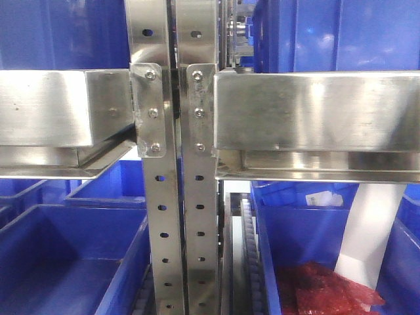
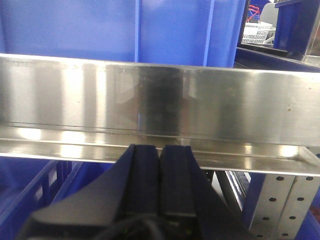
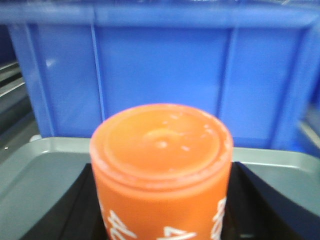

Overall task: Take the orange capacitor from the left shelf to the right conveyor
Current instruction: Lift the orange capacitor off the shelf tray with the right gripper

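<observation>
Seen from the front, the left shelf point(image 1: 315, 111) carries blue bins on its beams and has more below them. Right of the shelf's perforated posts point(image 1: 161, 216), the lower bin point(image 1: 289, 236) holds crumpled red material point(image 1: 328, 285) and a slanting white strip point(image 1: 371, 236). Left of the posts, the lower bin point(image 1: 65, 262) shows only its bare blue floor.

The left claw point(image 2: 160, 148) points level at the shelf's front beam point(image 2: 150, 100), close under its lower lip, its two dark fingers pressed flat together with nothing between them.

The right claw point(image 3: 162, 220) pinches the orange capacitor point(image 3: 161, 155), which stands upright with a dark finger point(image 3: 260, 205) on each side and white print low on its side. Under it lies a grey tray point(image 3: 40, 160); whether they touch cannot be told. A blue bin wall point(image 3: 165, 70) rises behind the tray.
</observation>
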Robot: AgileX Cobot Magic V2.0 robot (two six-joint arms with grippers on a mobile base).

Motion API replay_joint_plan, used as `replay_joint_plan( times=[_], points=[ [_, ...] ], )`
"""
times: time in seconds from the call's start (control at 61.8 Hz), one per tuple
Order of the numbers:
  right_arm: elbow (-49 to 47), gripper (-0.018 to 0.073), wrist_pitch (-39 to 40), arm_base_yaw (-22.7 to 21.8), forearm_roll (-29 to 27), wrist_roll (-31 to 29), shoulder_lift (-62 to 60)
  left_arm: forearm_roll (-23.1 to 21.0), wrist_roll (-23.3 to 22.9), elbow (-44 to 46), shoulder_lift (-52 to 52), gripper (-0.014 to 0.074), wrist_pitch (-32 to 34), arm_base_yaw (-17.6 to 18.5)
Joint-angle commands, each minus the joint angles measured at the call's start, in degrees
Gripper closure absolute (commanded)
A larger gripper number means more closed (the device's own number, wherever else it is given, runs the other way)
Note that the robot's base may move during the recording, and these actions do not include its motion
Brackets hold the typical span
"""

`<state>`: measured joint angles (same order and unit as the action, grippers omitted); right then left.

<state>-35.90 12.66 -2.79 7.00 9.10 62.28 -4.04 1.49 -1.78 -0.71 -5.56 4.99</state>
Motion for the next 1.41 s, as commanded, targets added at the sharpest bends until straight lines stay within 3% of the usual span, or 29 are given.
replay_joint_plan(
  times=[0.0, 0.437, 0.647, 0.874, 1.391],
  points=[
    [-2.2, 0.0414, -3.6, -0.2, 0.3, -0.1, -7.5, -0.2, -0.1, 0.3, -0.7, 0.0723, 4.9, 0.2],
    [-2.2, 0.0414, -34.9, 8.1, 0.3, -0.1, -37.2, -0.2, -0.1, 0.3, -0.7, 0.0723, 4.9, 0.2],
    [-2.2, 0.0414, -46.5, 9.0, 0.3, -0.1, -48.0, -0.2, -0.1, 0.3, -0.7, 0.0723, 4.9, 0.2],
    [-2.2, 0.0414, -49.8, 9.0, 0.3, -0.1, -55.2, -0.2, -0.1, 0.3, -0.7, 0.0723, 4.9, 0.2],
    [-2.2, 0.0414, -49.5, 9.0, 0.3, -0.1, -55.3, -0.2, -0.1, 0.3, -0.7, 0.0723, 4.9, 0.2]
  ],
)
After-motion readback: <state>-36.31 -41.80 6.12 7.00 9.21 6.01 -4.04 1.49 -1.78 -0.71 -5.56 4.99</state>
